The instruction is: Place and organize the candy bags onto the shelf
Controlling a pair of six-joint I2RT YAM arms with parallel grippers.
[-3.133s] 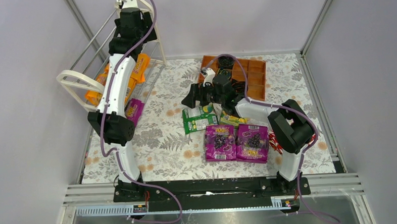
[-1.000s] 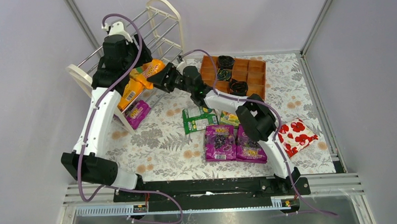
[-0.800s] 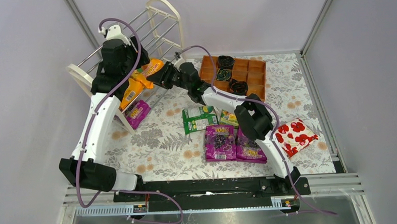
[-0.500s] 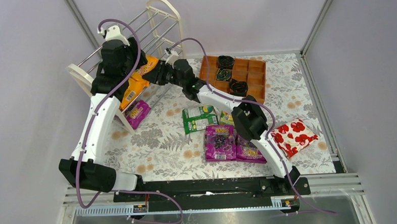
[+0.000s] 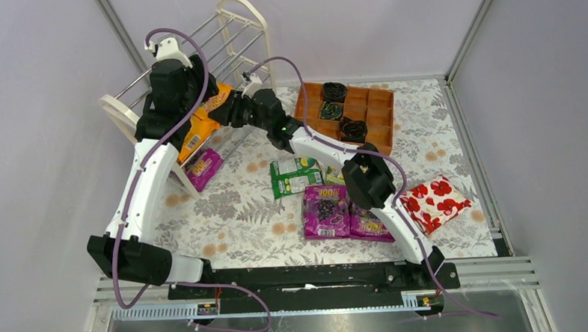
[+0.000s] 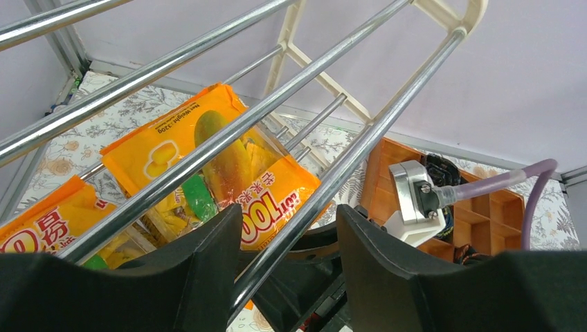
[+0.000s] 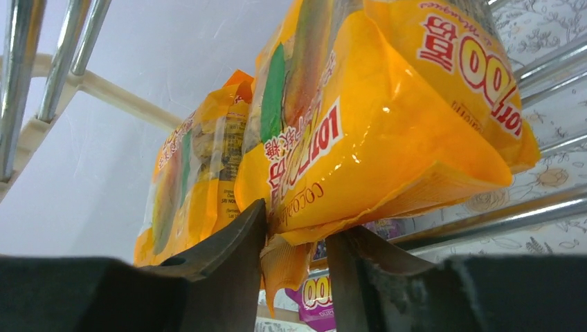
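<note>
Two orange candy bags (image 5: pixel 198 125) lie on a slanted tier of the cream shelf (image 5: pixel 249 18) at the back left. In the left wrist view the nearer orange bag (image 6: pixel 232 162) shows under the silver rods (image 6: pixel 325 187). My right gripper (image 5: pixel 227 109) reaches in from the right; its jaws stand open around that orange bag's (image 7: pixel 387 131) crimped lower edge (image 7: pixel 297 228). My left gripper (image 5: pixel 189 94) hovers open above the shelf, with a rod running between its fingers (image 6: pixel 201 256). A purple bag (image 5: pixel 203 168) rests low under the shelf. Green bags (image 5: pixel 294 176) and two purple bags (image 5: pixel 326 210) lie on the table.
A wooden compartment tray (image 5: pixel 379 121) with black coils stands at the back centre. A red-and-white floral package (image 5: pixel 436 202) lies at the right. The right arm's elbow (image 5: pixel 366 181) hangs over the green and purple bags. Grey walls close in on both sides.
My right gripper has pushed left into the shelf, sliding the orange bag further onto its tier, and its jaws have partly closed. The left arm has shifted sideways.
</note>
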